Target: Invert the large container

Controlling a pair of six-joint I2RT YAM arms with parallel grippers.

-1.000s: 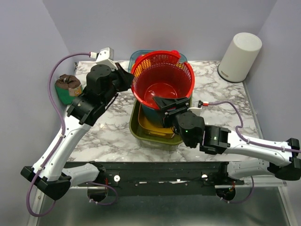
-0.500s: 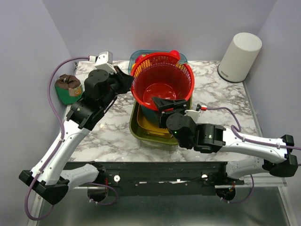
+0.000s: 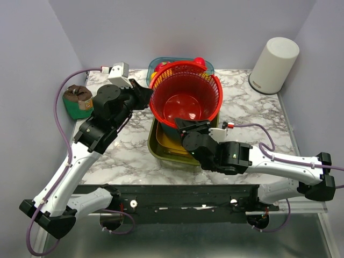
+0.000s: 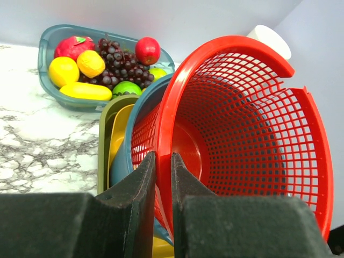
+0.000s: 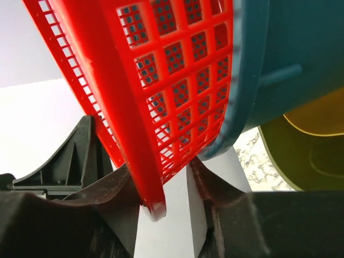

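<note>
Bright, even light fell from overhead; shadows on the marble counter [image 3: 123,148] were soft. The top view was sharp. In both wrist views the dark near foreground blurred, and the red basket [image 4: 242,140] looked strongly saturated.

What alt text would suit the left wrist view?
The left gripper pinches the rim of a tilted red mesh basket nested in a teal tub. Behind it, a bowl of fruit sits on the marble table.
</note>
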